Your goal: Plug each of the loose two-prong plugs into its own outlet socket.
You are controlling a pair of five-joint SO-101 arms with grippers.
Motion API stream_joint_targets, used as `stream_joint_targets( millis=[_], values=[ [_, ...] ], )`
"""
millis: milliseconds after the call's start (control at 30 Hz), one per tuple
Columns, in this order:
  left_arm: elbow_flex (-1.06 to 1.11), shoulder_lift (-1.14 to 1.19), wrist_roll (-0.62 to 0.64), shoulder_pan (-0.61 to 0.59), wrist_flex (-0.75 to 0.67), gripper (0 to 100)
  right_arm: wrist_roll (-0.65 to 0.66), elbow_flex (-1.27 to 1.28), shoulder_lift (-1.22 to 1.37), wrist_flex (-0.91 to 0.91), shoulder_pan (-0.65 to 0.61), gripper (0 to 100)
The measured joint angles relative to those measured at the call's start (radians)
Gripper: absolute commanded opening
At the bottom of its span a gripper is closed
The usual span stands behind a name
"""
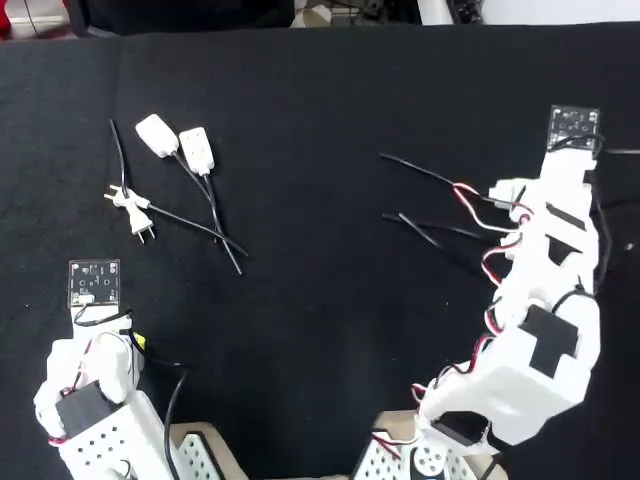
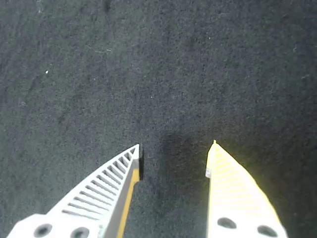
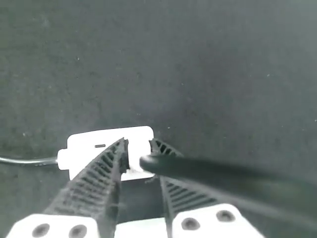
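1. The right gripper point(image 3: 137, 143) has its fingers drawn nearly together on what looks like a small white plug point(image 3: 133, 167). A thick black cord point(image 3: 223, 173) leads off from the plug beside one finger, and the exact hold is partly hidden.
2. Touching that plug, just past the fingertips, a white socket block point(image 3: 94, 146) lies flat.
3. The left gripper point(image 2: 176, 145) stands with its fingers spread, one white and one yellow, with bare cloth between them.
4. A black cloth point(image 1: 320, 320) covers the whole table. Past its far edge is a strip of pale floor point(image 1: 320, 15).
5. At the far left a loose two-prong plug point(image 1: 132, 207) lies on the cloth, prongs free. It is near the first outlet socket point(image 1: 155, 133) and the second outlet socket point(image 1: 197, 148), which sit just beside each other.
6. Thin black wires point(image 1: 425, 172) trail across the cloth toward the right arm point(image 1: 545, 260).
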Motion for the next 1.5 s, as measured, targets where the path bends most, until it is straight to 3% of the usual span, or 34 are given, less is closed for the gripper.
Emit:
stream_joint_targets(
  millis=[233,400,533,767,967,1033,1167,1333,1500],
  values=[
    [0.000,0.000,0.000,0.000,0.000,22,-0.002,0.060,-0.011,0.000,-0.018,35.9],
    [0.000,0.000,0.000,0.000,0.000,22,-0.005,0.117,-0.150,0.063,-0.124,43.0],
    [0.000,0.000,0.000,0.000,0.000,22,-0.080,0.117,-0.330,0.242,-0.233,40.9],
    [0.000,0.000,0.000,0.000,0.000,22,-0.097,0.066,-0.637,0.717,-0.373,31.4],
    [0.000,0.000,0.000,0.000,0.000,22,-0.100,0.057,-0.853,1.039,-0.592,0.5],
    [-0.002,0.000,0.000,0.000,0.000,22,-0.107,0.078,-0.893,1.043,-0.651,4.6],
    [-0.064,0.000,0.035,0.000,0.000,22,-0.170,0.181,-0.901,0.976,-0.683,1.7],
    [-0.183,0.023,0.176,0.035,-0.061,22,-0.198,0.331,-0.818,0.789,-0.689,1.8],
    [-0.333,0.235,0.331,0.117,-0.166,22,-0.203,0.473,-0.729,0.572,-0.689,1.8]
  ],
)
